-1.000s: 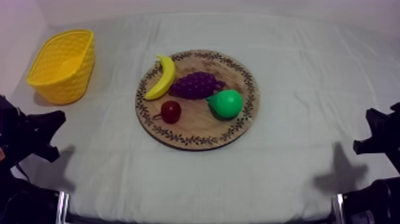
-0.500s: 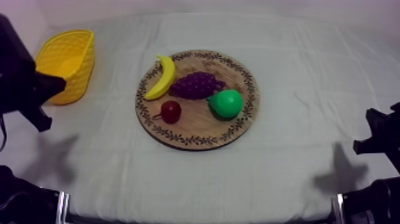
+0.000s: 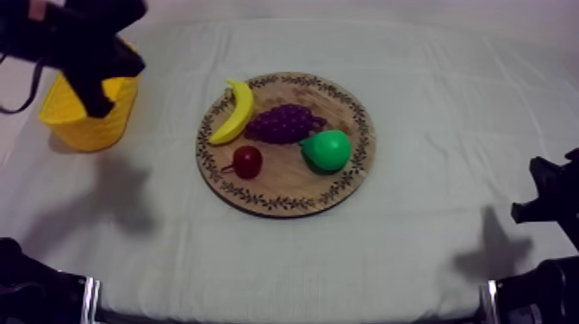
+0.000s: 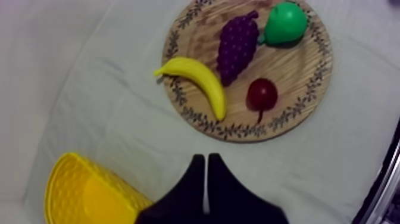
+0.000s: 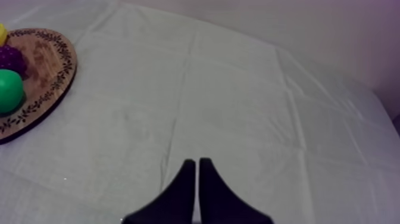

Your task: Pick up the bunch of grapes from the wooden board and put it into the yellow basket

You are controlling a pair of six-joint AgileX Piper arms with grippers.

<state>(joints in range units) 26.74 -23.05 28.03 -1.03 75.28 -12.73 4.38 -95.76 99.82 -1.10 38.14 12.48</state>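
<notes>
Wooden board (image 3: 284, 185): bunch of grapes (image 3: 284, 123), banana (image 3: 234, 110), pear (image 3: 327, 150), small red fruit (image 3: 247, 161). Left fingers (image 4: 193, 179), right fingers (image 5: 186, 184) narrow wedges.

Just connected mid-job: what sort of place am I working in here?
Probably a staged test bench rather than a kitchen: a cloth-covered table, toy fruit laid on a wooden board, and a yellow basket beside it.

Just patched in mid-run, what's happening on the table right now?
The left hand, shut on nothing, hovers by the yellow basket. The bunch of grapes is not yet picked up: it lies on the wooden board between the banana and the pear, with the small red fruit nearby. The right hand, also shut and empty, sits off to the board's side.
</notes>
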